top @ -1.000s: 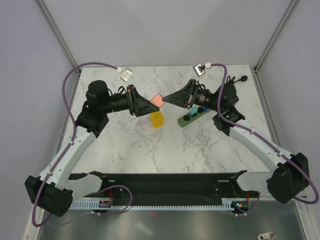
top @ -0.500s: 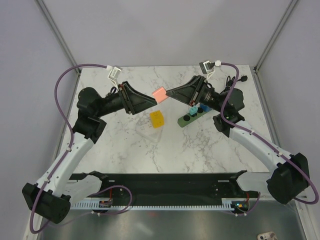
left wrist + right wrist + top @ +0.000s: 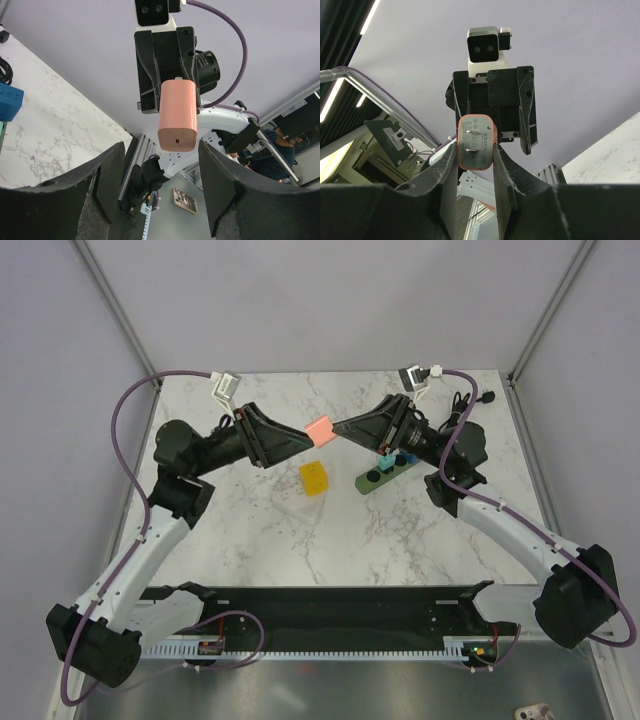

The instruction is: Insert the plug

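The right claw (image 3: 340,427) now grips the plug (image 3: 320,427) alone, raised left of the strip (image 3: 385,472). The left claw (image 3: 298,440) has let go and gapes open, so a regrasp likely comes next.

Shell of the pink plug (image 3: 177,117): smooth plastic, soft satin sheen, with grey metal-looking prongs on its face (legible only in the right wrist view). The left gripper's fingers (image 3: 107,185): black, matt, faintly grainy. The right gripper's fingers (image 3: 507,172): the same dull black finish. Top of the table (image 3: 300,535): white marble pattern with grey veining, smooth, low gloss. The arm links (image 3: 150,540): white plastic, lightly glossy. The cables (image 3: 125,420): purple, smooth sheath. The power strip (image 3: 384,474): green plastic. The frame posts (image 3: 110,300): pale grey metal, matt.
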